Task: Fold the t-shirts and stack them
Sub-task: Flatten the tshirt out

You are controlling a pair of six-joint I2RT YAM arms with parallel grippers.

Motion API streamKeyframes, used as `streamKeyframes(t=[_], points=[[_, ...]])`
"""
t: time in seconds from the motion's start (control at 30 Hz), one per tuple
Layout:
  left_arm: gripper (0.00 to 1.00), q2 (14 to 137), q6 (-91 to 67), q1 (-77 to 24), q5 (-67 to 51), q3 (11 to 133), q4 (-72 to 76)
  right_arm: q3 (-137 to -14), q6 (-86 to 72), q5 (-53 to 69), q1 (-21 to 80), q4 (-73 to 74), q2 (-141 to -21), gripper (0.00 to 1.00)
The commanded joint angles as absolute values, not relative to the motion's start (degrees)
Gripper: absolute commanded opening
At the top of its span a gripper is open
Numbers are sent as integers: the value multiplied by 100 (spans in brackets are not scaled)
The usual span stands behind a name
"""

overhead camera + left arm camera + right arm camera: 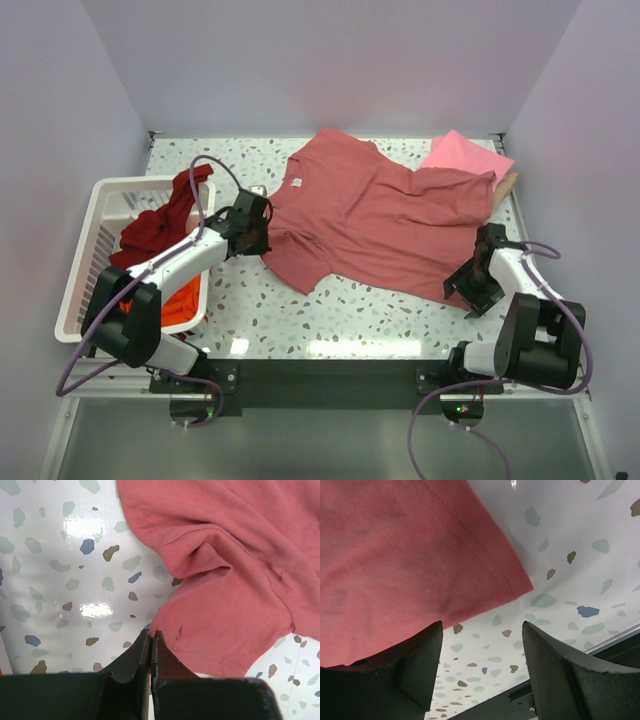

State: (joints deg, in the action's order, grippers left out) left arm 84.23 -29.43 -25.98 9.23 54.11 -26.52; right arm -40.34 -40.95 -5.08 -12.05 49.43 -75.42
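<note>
The dusty rose-red t-shirt [380,215] lies spread and rumpled across the middle of the table. My left gripper [255,235] is at its left sleeve. In the left wrist view its jaws [151,636] are shut, pinching the sleeve's edge [215,615] at their tips. My right gripper [468,290] is open at the shirt's lower right hem. In the right wrist view the hem corner [420,555] lies just beyond the open fingers [482,625], with no cloth between them. A folded bright pink t-shirt [462,152] lies at the back right. The dark maroon t-shirt [165,215] and the orange t-shirt [180,300] are in the basket.
The white slatted basket [90,235] stands at the table's left edge, beside the left arm. A brown flat piece [508,183] shows under the pink shirt. Bare speckled tabletop [360,315] runs along the front, and the table's front edge is close to the right gripper.
</note>
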Motion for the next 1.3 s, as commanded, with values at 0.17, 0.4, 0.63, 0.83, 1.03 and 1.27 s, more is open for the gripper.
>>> streamKeyframes(t=[0.17, 0.4, 0.63, 0.83, 1.03, 1.27], points=[[0, 8147, -2874, -2531, 817, 5581, -2751, -4420, -4386, -1283, -1353, 4781, -7856, 63], [0, 8156, -2786, -2400, 774, 5590, -2751, -4579, -4377, -1503, -1415, 4790, -8165, 59], [0, 8244, -2760, -2285, 712, 5625, -2742, -4333, -4500, -1521, -1433, 4632, -8297, 50], [0, 8253, -2751, -2215, 703, 5616, -2795, -4105, -4544, -1529, -1424, 4448, -8393, 36], [0, 8271, -2725, -2171, 650, 5599, -2847, -3973, -4588, -1433, -1424, 4280, -8543, 18], [0, 8139, -2663, -2031, 615, 5862, -3085, -4464, -4307, -1556, -1424, 4737, -8183, 0]])
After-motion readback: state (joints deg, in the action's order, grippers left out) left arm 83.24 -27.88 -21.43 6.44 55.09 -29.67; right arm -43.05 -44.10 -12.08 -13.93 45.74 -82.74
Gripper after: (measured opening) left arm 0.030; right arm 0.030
